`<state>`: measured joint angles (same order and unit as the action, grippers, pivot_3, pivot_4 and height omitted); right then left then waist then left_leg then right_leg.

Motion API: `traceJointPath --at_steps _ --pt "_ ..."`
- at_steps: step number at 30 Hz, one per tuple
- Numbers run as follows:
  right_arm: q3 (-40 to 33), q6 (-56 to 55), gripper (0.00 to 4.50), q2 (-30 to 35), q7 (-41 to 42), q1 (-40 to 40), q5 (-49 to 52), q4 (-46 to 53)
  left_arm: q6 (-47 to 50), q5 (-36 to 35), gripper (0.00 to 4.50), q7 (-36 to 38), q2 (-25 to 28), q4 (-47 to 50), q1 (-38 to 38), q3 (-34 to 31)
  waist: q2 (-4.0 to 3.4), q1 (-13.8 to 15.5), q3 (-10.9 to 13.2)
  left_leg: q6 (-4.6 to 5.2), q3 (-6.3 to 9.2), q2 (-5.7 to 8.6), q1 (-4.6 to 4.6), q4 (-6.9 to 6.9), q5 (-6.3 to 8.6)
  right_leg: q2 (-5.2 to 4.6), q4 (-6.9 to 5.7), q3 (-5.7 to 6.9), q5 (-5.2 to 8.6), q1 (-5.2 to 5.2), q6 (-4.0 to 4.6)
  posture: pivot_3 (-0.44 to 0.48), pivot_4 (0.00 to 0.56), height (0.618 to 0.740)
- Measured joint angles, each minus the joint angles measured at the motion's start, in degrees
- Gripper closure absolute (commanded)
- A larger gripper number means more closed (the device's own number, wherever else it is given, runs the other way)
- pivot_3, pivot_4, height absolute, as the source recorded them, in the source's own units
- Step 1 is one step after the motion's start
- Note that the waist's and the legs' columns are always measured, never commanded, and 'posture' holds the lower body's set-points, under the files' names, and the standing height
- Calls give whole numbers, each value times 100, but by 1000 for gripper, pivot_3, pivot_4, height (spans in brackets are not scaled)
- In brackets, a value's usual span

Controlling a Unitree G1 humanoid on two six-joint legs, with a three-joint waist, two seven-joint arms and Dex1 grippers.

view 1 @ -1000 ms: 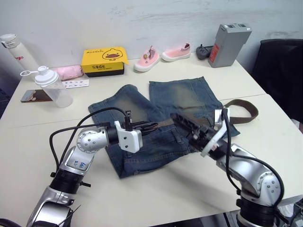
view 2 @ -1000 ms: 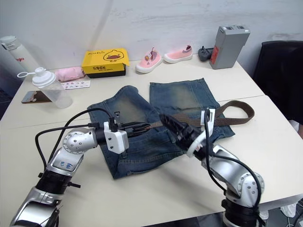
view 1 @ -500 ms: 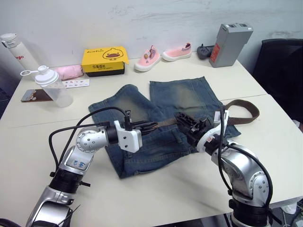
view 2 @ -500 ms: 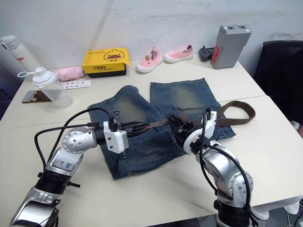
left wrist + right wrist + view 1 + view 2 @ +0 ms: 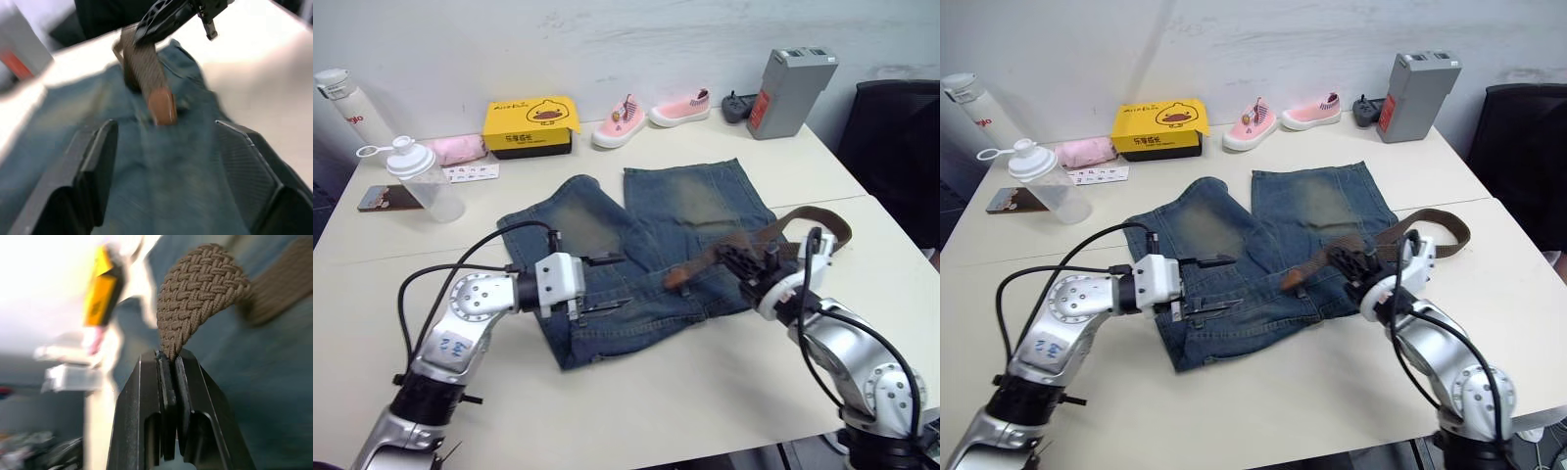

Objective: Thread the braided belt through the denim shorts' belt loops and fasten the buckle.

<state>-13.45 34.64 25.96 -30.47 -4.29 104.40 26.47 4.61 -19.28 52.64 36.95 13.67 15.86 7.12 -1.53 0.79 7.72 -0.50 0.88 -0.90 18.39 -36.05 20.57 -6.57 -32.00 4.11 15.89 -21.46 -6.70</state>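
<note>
— Where's the braided belt (image 5: 773, 235)?
— Across the denim shorts (image 5: 636, 245) mid-table; its brown tip (image 5: 677, 280) points toward eight o'clock, the rest loops off at three o'clock.
— The claws?
— The right gripper (image 5: 168, 364) is pinched on the belt's weave; the left gripper (image 5: 603, 284) stands wide over the waistband, holding nothing, the tip just beyond it.

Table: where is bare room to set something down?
Bare table runs along the near edge below the denim shorts, and at far right between the braided belt and grey box. The far-left corner is crowded: shaker bottle, yellow box, phone.
</note>
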Motion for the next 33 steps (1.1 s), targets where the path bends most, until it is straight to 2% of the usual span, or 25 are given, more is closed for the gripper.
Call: traceJointPath --at_steps 3,10,22,33 --pt "-65 69 4500 215 518 62 -456 -284 573 -332 1265 120 170 181 -289 -173 3 1 3 0 -1 2 -1 1 1 3 6 0 38 -2 68 0 150 739" --pt "-72 29 4500 82 1111 15 -1057 -722 1288 -672 1265 -4 116 458 -364 -333 2 46 2 -2 -2 5 -4 0 1 1 3 -10 21 -2 38 0 150 739" --pt "-343 33 4500 -132 1290 40 -1290 -817 1544 -741 1265 -24 63 609 -411 -385 0 48 2 -7 -5 4 -4 4 3 1 7 -17 23 -4 42 0 150 739" --pt "70 305 4500 -183 1711 266 -1921 -198 1544 -737 1265 -24 20 598 -258 -386 4 36 2 -9 -6 3 -1 12 4 3 8 -24 29 -4 52 0 150 739"
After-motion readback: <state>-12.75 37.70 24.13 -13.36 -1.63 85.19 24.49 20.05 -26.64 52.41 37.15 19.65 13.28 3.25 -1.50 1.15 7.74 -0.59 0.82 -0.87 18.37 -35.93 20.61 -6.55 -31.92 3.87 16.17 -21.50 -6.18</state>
